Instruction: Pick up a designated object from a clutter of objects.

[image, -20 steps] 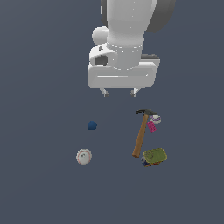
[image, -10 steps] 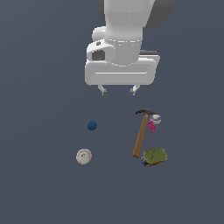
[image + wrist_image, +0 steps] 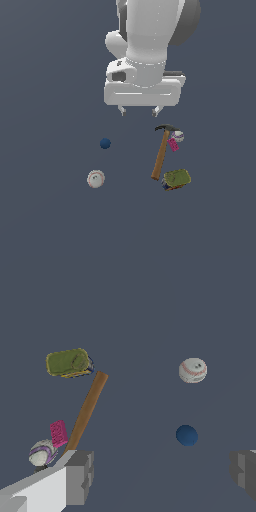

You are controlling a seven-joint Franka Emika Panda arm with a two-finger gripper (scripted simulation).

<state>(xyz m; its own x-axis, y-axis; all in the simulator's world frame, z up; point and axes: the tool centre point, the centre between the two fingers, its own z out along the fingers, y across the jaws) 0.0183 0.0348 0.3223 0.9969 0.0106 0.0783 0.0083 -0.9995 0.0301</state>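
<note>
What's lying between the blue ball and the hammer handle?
Nothing: in the exterior view only bare floor separates the blue ball from the hammer; the wrist view agrees.

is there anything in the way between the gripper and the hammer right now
Nothing visible blocks it. The gripper hangs open above the hammer, with only bare floor between them. The green-yellow tin sits beside the handle's end and the pink-and-white piece beside the head, so both crowd the hammer's ends.
</note>
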